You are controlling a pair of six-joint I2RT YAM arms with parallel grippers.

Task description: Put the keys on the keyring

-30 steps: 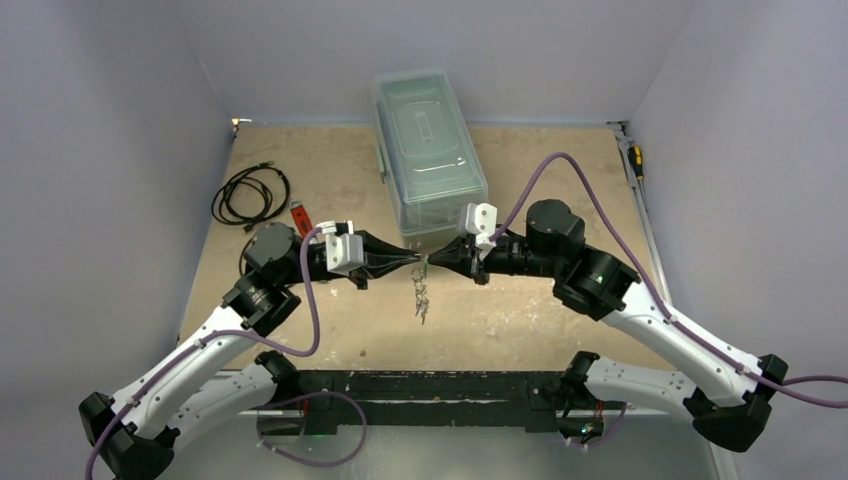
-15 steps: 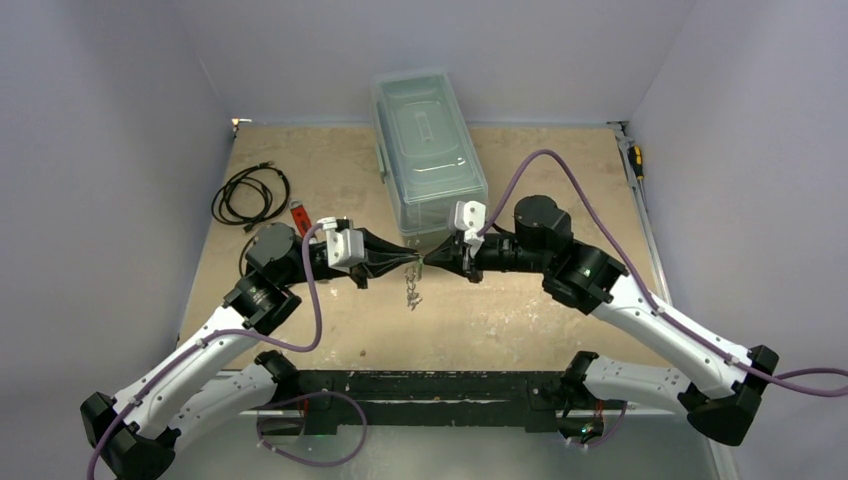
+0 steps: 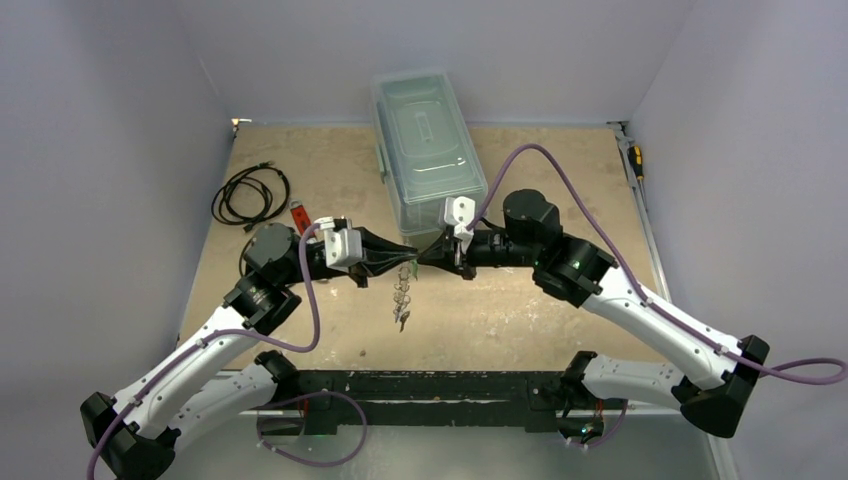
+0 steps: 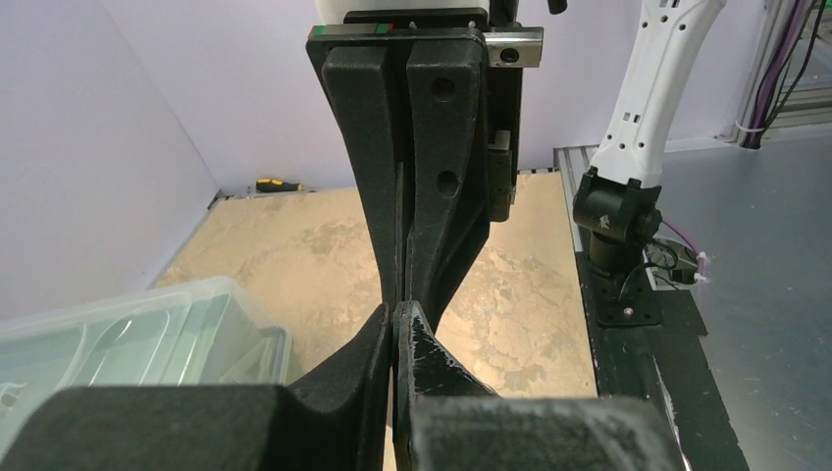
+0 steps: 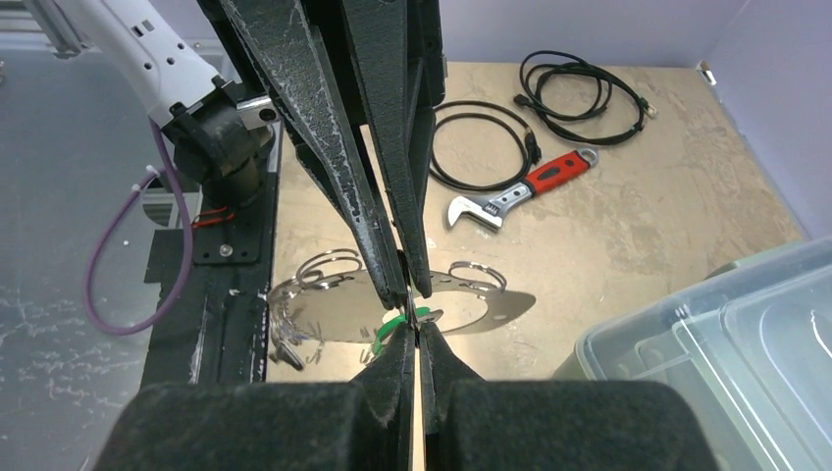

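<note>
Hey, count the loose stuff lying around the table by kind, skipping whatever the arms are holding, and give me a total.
Black cable coils: 2
Red-handled wrench: 1
Screwdriver: 1
Clear lidded box: 1
Total: 5

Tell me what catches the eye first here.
The two arms meeting tip to tip above mid-table: the left end effector and the right end effector pinch shut almost nose to nose, just in front of the clear lidded box. Under them dangles the silvery keyring, and the right wrist view shows the green piece pinched at its tip.
</note>
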